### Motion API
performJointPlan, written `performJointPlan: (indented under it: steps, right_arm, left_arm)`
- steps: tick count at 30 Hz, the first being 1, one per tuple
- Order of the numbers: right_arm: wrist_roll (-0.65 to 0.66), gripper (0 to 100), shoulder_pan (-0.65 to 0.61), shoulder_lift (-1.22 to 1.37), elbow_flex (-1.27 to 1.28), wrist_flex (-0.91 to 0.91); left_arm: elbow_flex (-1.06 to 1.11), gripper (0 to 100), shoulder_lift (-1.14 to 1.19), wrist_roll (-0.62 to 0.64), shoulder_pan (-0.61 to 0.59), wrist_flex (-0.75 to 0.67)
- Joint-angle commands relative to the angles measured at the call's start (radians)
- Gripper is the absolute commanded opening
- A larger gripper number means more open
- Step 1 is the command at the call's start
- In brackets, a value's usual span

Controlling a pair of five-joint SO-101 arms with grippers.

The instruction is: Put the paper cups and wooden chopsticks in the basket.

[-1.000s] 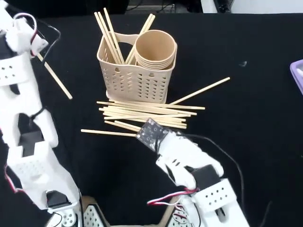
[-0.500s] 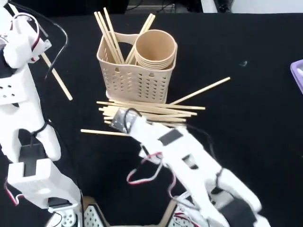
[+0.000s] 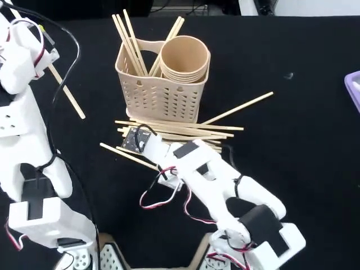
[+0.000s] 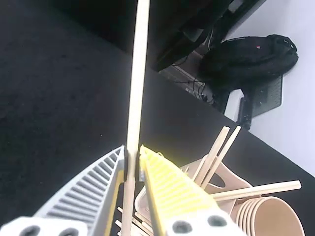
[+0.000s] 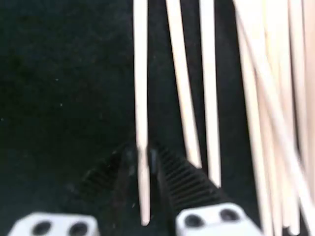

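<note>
A beige basket (image 3: pixel 157 95) stands at the back of the black table with a stack of paper cups (image 3: pixel 184 56) and several chopsticks (image 3: pixel 129 39) in it. A pile of wooden chopsticks (image 3: pixel 185 132) lies in front of it. My left gripper (image 4: pixel 132 162) is raised at the far left, shut on one chopstick (image 4: pixel 138 73), which slants down toward the table (image 3: pixel 67 93). My right gripper (image 5: pixel 142 157) is low at the pile's left end, shut on a single chopstick (image 5: pixel 141 98) that lies skewed on the cloth (image 3: pixel 118 152).
One loose chopstick (image 3: pixel 239 108) angles out to the right of the pile. A purple object (image 3: pixel 354 87) sits at the table's right edge. The left wrist view shows the basket (image 4: pixel 216 172) and cups (image 4: pixel 268 219) beyond the fingers, and a dark bag (image 4: pixel 256 54) off the table.
My right arm has stretched forward and left to the pile's near-left edge and shut on the lone chopstick, which swung from nearly level to slanted. The left arm rose slightly with its chopstick.
</note>
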Motion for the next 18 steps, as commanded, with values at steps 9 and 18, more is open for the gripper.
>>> performJointPlan:
  steps: [9, 18]
  right_arm:
    - [0.006, 1.0, 0.103, -0.081, -0.079, 0.075]
    - [0.16, 1.2, 0.146, -0.177, -0.053, 0.215]
  left_arm:
    - [-0.005, 3, -0.037, -0.009, 0.012, -0.002]
    - [-0.013, 3, -0.037, -0.005, 0.015, -0.003]
